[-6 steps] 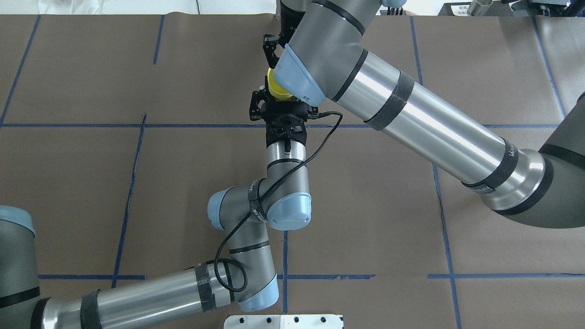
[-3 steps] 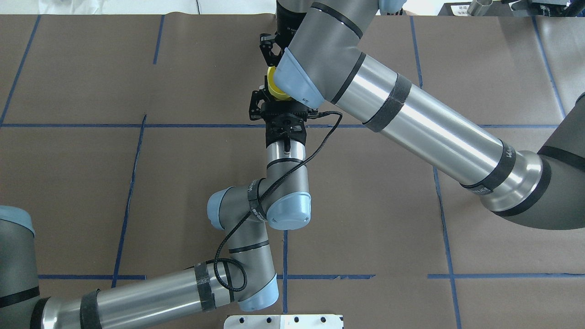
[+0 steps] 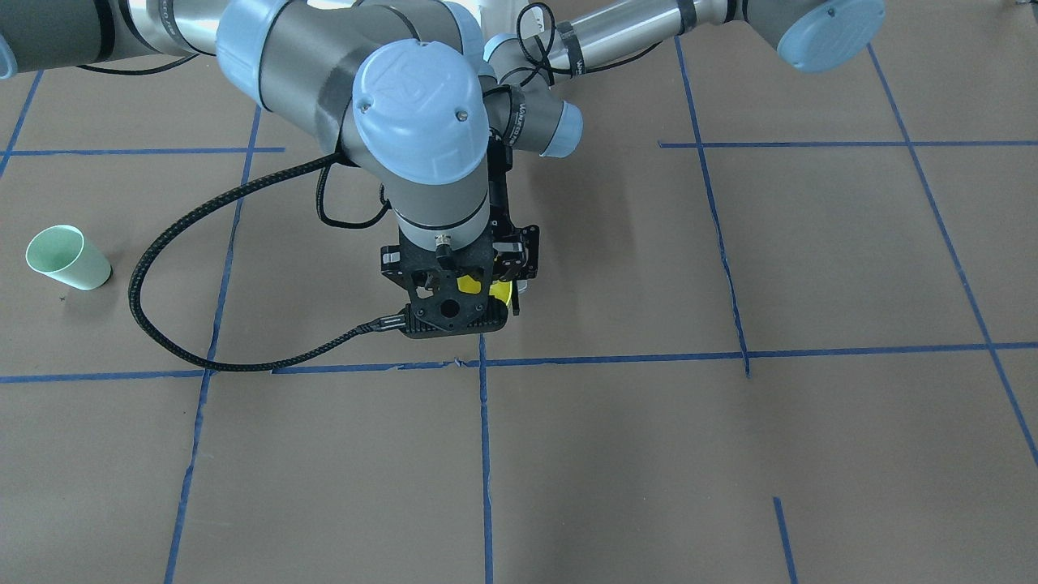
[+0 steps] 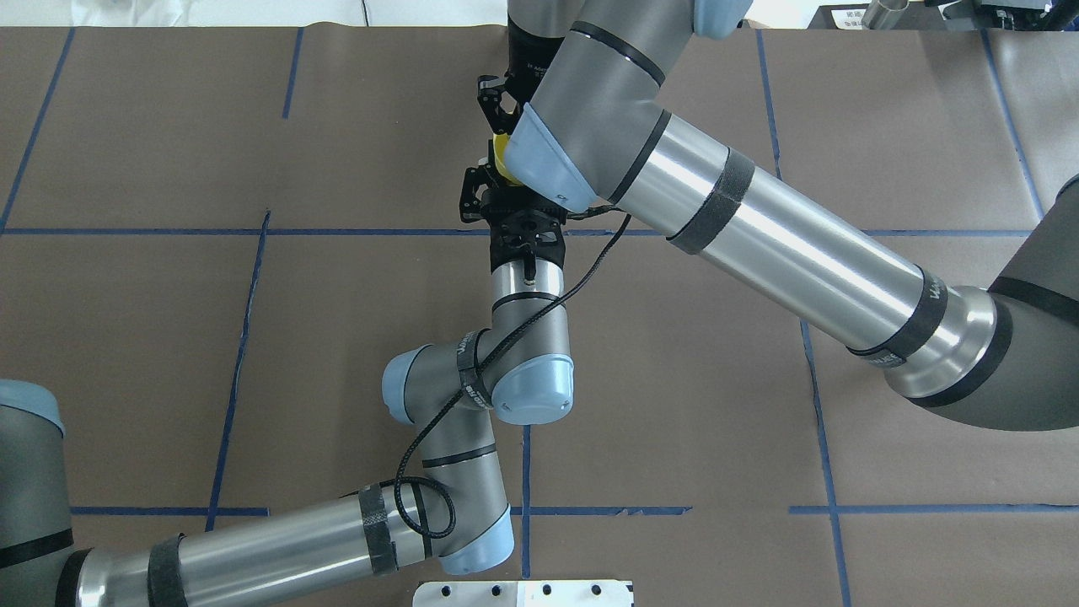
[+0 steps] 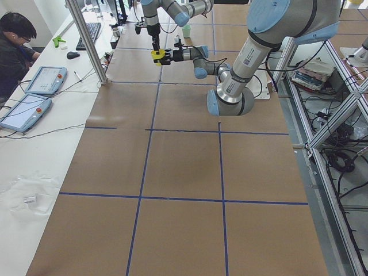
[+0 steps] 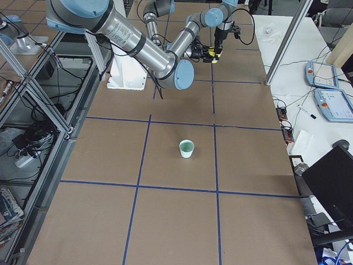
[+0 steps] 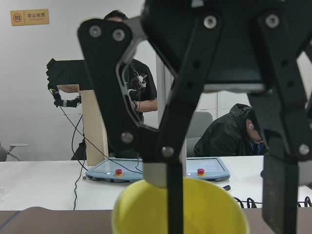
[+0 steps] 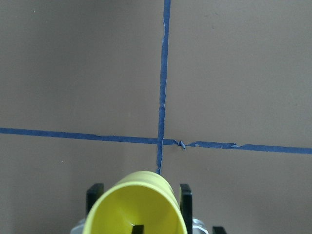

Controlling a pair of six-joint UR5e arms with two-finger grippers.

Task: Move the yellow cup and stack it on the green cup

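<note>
The yellow cup (image 3: 468,284) is held in the air over the table's middle, between both grippers. My left gripper (image 8: 140,195) is shut on it, with its fingers (image 8: 185,195) on either side of the cup's wall. The cup also shows in the overhead view (image 4: 500,160). My right gripper (image 7: 224,195) comes down from above and is open: one finger (image 7: 168,195) reaches inside the cup, the other (image 7: 280,195) stands just outside the rim. The green cup (image 3: 69,258) stands upright alone on the table, far off on my right side, also in the exterior right view (image 6: 187,148).
Blue tape lines (image 8: 163,87) divide the brown table cover. The right wrist's black cable (image 3: 162,324) loops over the table. A metal plate (image 4: 523,593) sits at the near edge. Operators and teach pendants (image 5: 34,92) are beyond the far edge.
My right arm's wrist has shifted slightly and now covers more of the yellow cup in the overhead view. The left arm and the cup have stayed in place.
</note>
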